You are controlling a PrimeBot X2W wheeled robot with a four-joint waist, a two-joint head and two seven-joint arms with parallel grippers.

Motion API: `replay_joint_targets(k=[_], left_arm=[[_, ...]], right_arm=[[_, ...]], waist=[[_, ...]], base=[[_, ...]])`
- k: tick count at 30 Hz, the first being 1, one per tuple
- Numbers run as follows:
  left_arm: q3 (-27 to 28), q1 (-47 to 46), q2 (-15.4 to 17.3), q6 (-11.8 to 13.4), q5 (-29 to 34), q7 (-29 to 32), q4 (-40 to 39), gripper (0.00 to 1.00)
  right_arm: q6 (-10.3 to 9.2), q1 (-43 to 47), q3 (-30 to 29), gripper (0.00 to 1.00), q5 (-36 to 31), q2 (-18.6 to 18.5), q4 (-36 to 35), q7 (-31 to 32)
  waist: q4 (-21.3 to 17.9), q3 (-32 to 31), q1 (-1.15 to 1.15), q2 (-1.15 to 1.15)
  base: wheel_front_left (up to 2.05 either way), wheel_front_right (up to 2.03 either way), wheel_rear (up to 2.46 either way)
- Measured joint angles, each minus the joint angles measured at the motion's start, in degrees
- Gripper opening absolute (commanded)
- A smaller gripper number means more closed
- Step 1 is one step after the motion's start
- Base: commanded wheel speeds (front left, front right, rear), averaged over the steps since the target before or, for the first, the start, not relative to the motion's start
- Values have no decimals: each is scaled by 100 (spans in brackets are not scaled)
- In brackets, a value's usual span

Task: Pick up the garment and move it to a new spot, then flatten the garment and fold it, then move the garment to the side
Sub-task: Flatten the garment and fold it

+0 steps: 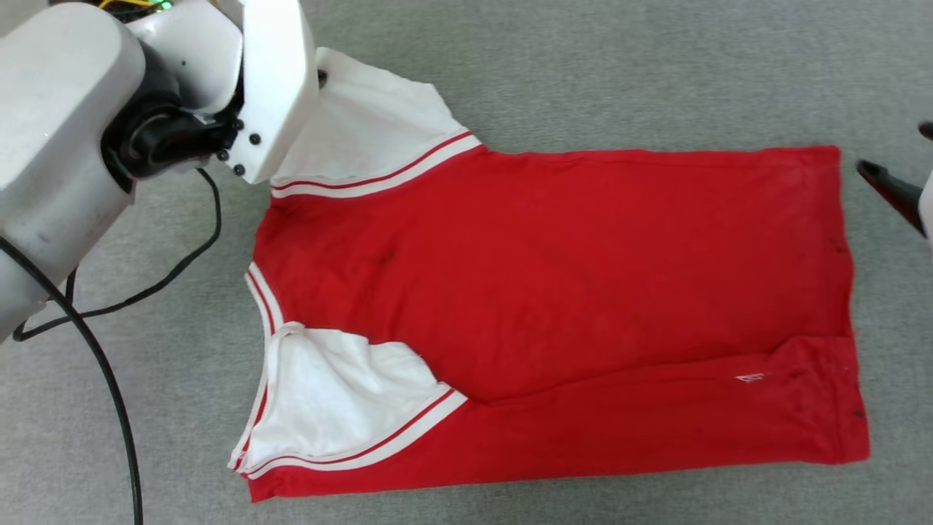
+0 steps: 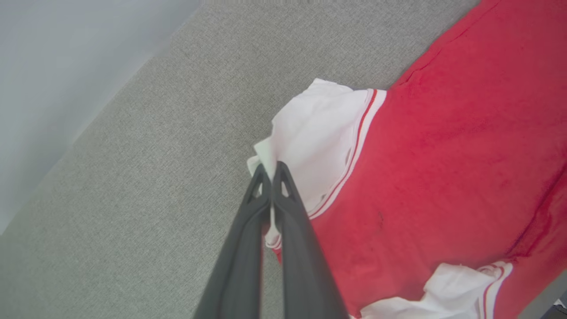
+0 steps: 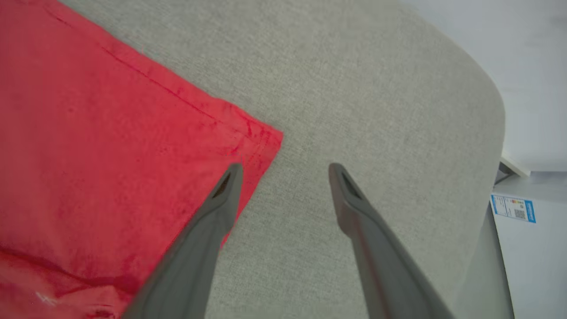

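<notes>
1. The grey cloth surface [image 1: 656, 73] spans the head view. Nothing here serves as a container, so the garment lies straight on the surface.
2. The garment [image 1: 554, 292] lies spread across the middle of the head view, with its collar toward the left and its hem toward the right. A strip along its lower edge looks turned over onto the body.
3. The left arm [image 1: 65, 131] takes up the upper left of the head view, and a black cable [image 1: 109, 379] trails down below it.
4. The upper white sleeve [image 1: 364, 131] sticks out at the upper left of the garment. The lower sleeve [image 1: 335, 394] lies folded inward at the lower left.
5. In the left wrist view, at centre, the left gripper [image 2: 270, 170] is pressed together, with the edge of the white sleeve [image 2: 319, 141] pinched between its tips.
6. In the right wrist view, the right gripper [image 3: 285, 170] is spread wide and holds nothing. One finger is over the garment's hem corner [image 3: 261, 141] and the other is over bare surface.
7. The step in hand appears to be the fold, with the top long edge being taken at both ends.
8. The next move calls for the right fingers to close on that hem corner. Both arms should then lift evenly and carry the edge toward the lower part of the frame, keeping the cloth taut so it does not bunch.
</notes>
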Motion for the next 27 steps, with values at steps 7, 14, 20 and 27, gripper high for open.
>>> replay_joint_targets(k=[7,14,20,27], left_arm=[[-121,-152,-29,0,11,-198,-281,0],[-242,-364,-127,0,16,-390,-398,0],[-331,-503,-134,0,-1,-571,-428,0],[-472,-461,-76,0,-59,-757,-288,0]], right_arm=[[0,-798,586,100,910,-168,575,1477],[-1,-1173,805,100,1065,92,1267,1745],[-1,-1198,1024,100,1190,130,1510,1731],[-2,-1190,1222,0,1294,230,1684,1188]], waist=[[244,195,0,0],[456,483,0,0],[561,676,0,0],[506,493,0,0]], base=[[0,0,0],[0,0,0],[0,0,0],[0,0,0]])
